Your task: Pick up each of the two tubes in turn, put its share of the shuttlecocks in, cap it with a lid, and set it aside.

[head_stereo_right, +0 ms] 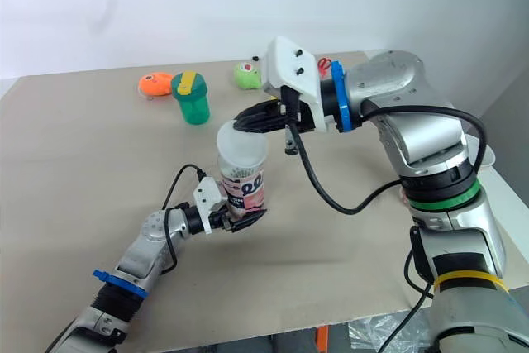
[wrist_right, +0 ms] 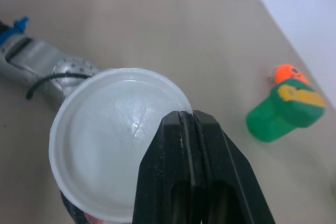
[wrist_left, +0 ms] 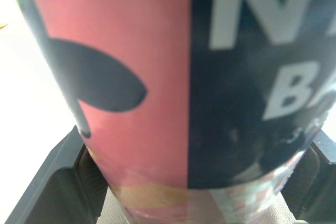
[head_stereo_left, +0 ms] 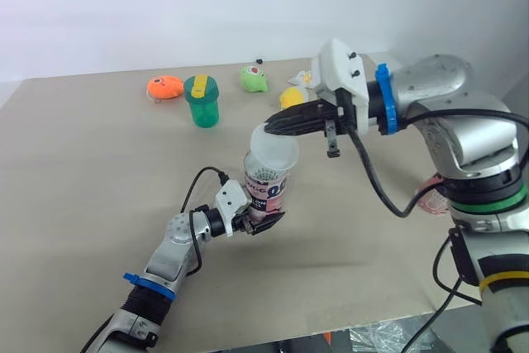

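in the left gripper (head_stereo_left: 263, 222) the tube (head_stereo_left: 266, 192) is clamped upright, its mouth directly under the lid (head_stereo_left: 277, 155) pinched at the rim by the right gripper (head_stereo_left: 271, 128)

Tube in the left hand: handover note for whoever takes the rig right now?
Left hand: shut on the tube, low on its body, tube upright.
Right hand: shut on the rim of the lid, which sits at the tube's mouth.
Done: tube gripped, lid at its top. Whether it is seated I cannot tell.
Left: press the lid home, set the tube aside, then do the second tube.
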Robot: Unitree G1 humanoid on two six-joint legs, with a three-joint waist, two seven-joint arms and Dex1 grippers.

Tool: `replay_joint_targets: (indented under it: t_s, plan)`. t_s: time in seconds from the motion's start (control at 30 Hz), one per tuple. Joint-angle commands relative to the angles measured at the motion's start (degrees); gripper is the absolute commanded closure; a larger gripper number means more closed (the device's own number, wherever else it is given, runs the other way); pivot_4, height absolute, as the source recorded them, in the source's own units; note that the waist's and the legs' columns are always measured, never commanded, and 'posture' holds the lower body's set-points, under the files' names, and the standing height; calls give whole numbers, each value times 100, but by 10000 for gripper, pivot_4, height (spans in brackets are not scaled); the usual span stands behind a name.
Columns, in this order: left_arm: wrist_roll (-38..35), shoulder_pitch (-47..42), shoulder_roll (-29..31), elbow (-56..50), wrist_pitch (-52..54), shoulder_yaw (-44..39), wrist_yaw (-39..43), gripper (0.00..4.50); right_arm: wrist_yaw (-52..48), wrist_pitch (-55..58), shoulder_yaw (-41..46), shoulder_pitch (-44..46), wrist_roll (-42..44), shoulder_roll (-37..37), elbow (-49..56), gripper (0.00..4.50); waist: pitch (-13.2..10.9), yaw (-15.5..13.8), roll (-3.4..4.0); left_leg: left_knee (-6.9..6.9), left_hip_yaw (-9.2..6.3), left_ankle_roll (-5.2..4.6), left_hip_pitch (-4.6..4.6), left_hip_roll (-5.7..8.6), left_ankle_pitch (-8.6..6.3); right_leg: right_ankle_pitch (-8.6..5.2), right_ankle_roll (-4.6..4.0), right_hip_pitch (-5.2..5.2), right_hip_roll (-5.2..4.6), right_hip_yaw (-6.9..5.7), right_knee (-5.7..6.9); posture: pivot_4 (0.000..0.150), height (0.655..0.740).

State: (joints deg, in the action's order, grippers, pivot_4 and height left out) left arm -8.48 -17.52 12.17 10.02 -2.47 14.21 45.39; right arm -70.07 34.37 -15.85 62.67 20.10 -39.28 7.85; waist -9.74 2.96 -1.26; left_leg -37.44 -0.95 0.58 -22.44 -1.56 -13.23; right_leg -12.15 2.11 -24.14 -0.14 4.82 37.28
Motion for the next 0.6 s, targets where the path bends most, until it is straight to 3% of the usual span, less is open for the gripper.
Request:
replay_joint_targets:
  t_s: [0.03,0.6]
  plan:
    - [164,209,113,214,191,57,-64,5867,-108,-344,-195,162,-315,87,-90,44614,0,-2,0,1,-3,0,0,-1,0,-4,-6,0,2,-3,-1,1500,7400]
    - [154,243,107,129,255,85,-134,5867,-446,-867,-617,22,-1008,79,-178,44614,0,-1,1,8,-7,0,1,-2,0,-14,-24,-1,4,-6,-1,1500,7400]
